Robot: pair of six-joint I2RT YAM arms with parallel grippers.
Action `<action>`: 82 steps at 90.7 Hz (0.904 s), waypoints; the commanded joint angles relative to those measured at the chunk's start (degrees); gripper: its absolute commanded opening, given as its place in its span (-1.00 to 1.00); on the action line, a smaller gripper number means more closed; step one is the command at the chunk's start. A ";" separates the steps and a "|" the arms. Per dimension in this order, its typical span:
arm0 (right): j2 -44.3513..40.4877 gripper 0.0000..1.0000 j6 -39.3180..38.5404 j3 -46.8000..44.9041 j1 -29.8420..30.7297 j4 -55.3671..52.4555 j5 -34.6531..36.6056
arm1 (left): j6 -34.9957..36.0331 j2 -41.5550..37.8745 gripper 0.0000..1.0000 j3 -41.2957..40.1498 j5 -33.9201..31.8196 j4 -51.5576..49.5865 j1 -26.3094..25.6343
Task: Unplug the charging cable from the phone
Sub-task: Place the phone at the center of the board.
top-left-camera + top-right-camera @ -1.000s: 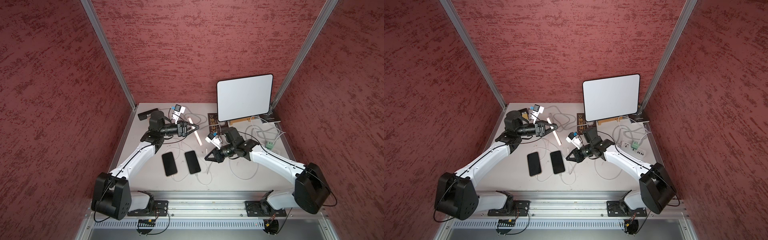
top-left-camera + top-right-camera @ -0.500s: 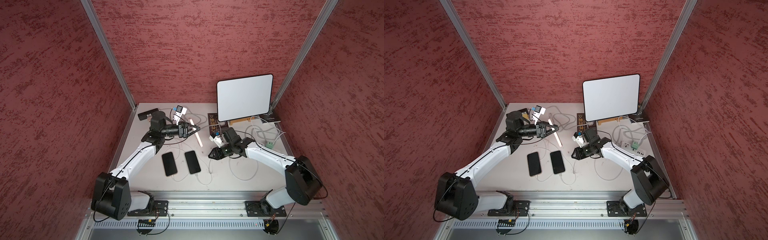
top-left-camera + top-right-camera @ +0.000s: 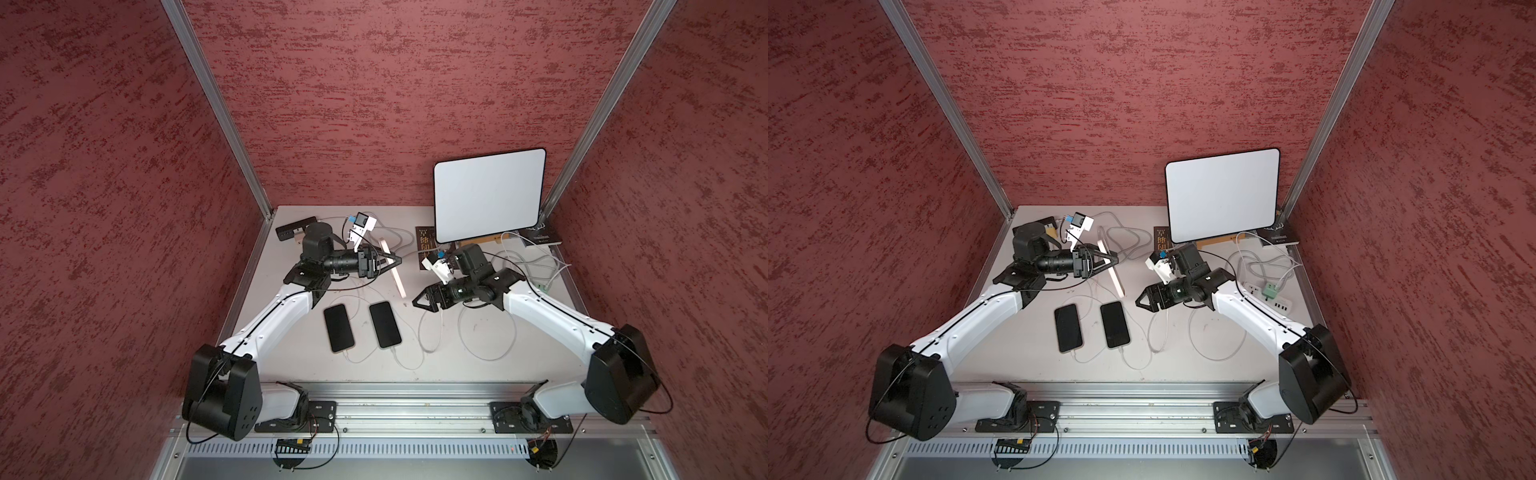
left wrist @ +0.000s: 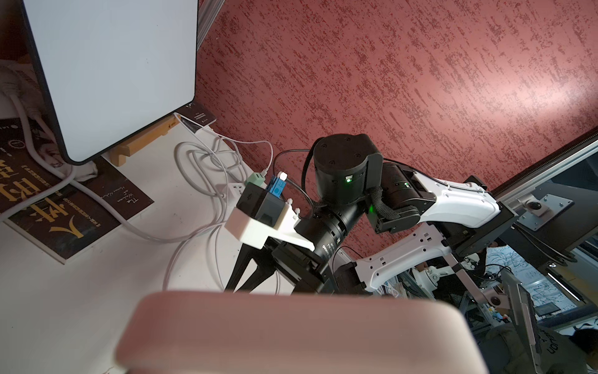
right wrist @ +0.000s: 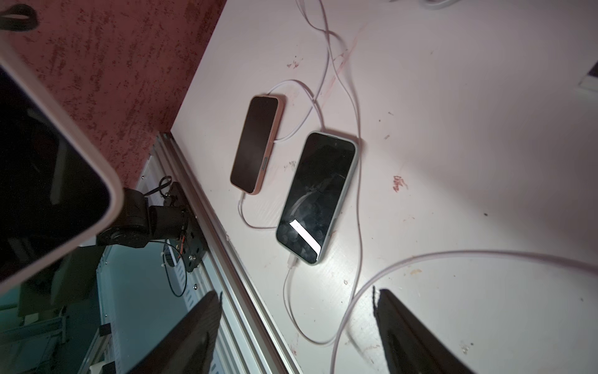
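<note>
Left gripper [image 3: 394,262] clamped on pink-cased phone [image 3: 398,284], held clear of table [image 3: 457,365].
Right gripper [image 3: 420,302] jaws wide apart, gripping nothing; white cable [image 5: 453,252] lies beneath.

In both top views: set high over the front rail [image 3: 395,399], aimed down toward the back wall [image 3: 374,104]; distant, covering the whole tabletop [image 3: 540,361]. Left wrist view: close and low, past the held phone [image 4: 291,330], facing the right arm [image 4: 453,200] and white panel [image 4: 113,71]. Right wrist view: near, tilted down at the phone in pink case [image 5: 255,144] and phone in green case [image 5: 318,194], also in both top views.
</note>
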 commanded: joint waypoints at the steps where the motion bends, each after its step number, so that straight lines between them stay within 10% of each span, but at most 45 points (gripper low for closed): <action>1: -2.26 0.67 -3.46 2.53 -0.84 -1.17 -9.27 | 1.88 -0.59 -0.67 2.02 2.95 0.58 -0.73; 30: -4.32 0.97 -6.78 5.15 -1.17 -0.28 -25.93 | 5.51 -1.03 -0.64 3.05 4.76 -3.44 -2.89; 82: -1.42 0.98 -1.81 7.09 0.84 5.36 -25.84 | 8.00 -0.96 -0.63 4.27 5.43 -6.19 -4.94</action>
